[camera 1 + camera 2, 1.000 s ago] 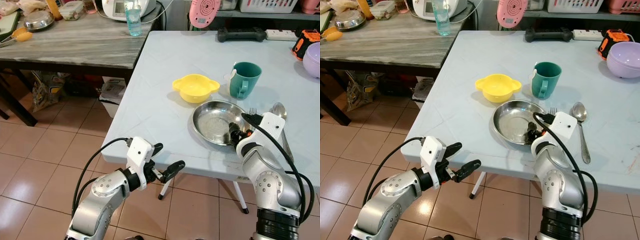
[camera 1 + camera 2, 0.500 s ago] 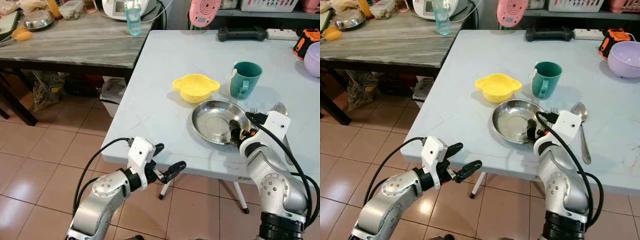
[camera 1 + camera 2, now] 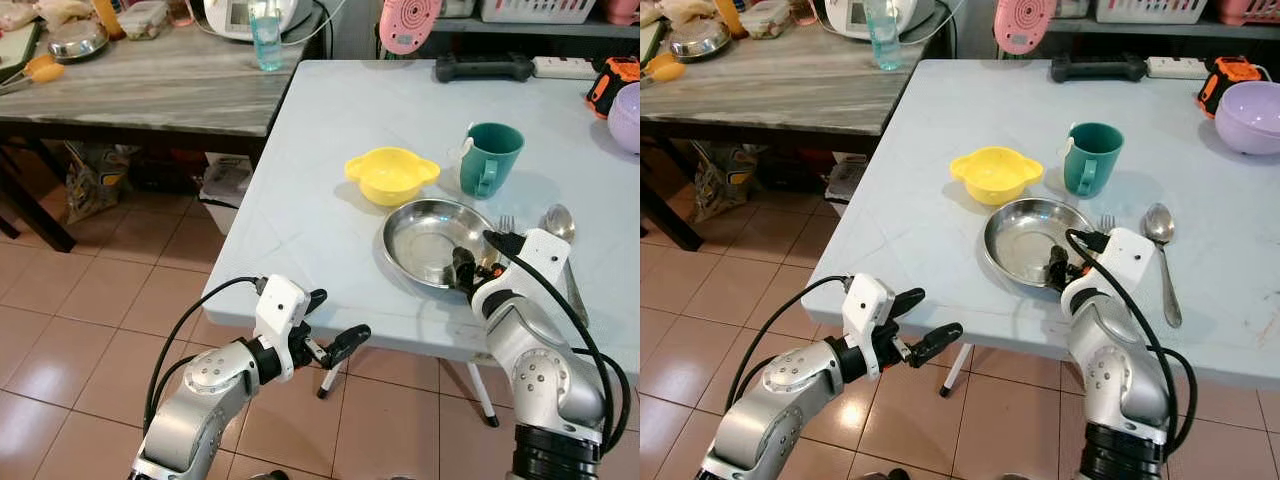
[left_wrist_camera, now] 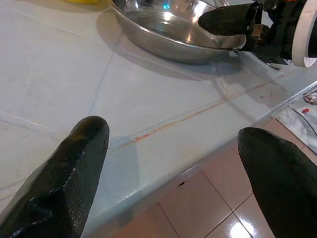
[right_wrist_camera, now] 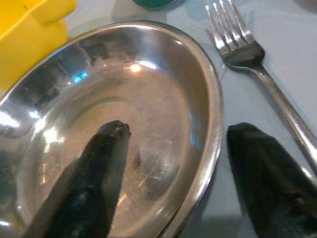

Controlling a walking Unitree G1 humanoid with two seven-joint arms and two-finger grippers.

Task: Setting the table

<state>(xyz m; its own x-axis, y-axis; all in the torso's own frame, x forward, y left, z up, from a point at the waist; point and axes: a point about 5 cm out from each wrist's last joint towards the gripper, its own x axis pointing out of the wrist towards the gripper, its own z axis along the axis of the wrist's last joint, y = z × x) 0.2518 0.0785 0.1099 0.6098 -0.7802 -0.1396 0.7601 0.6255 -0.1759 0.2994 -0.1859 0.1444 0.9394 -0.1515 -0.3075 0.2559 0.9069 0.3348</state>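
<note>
A steel plate (image 3: 420, 235) lies near the front edge of the pale blue table (image 3: 320, 200). My right gripper (image 3: 470, 270) is open at the plate's near right rim, one finger (image 5: 99, 168) inside the dish and the other outside it, close to a fork (image 5: 237, 39). The fork (image 3: 505, 222) and a spoon (image 3: 558, 222) lie just right of the plate. A yellow bowl (image 3: 390, 175) and a teal mug (image 3: 490, 158) stand behind it. My left gripper (image 3: 338, 318) hangs open just above the table's front left edge, empty.
A purple bowl (image 3: 628, 115), an orange tool (image 3: 615, 80) and a black object (image 3: 483, 68) sit at the table's back right. A marble-topped side table (image 3: 150, 85) with kitchen items stands to the left. Tiled floor (image 3: 90, 300) spreads below.
The plate slid slightly left on the table. My right wrist swung a little right, then came back. The left arm has not moved.
</note>
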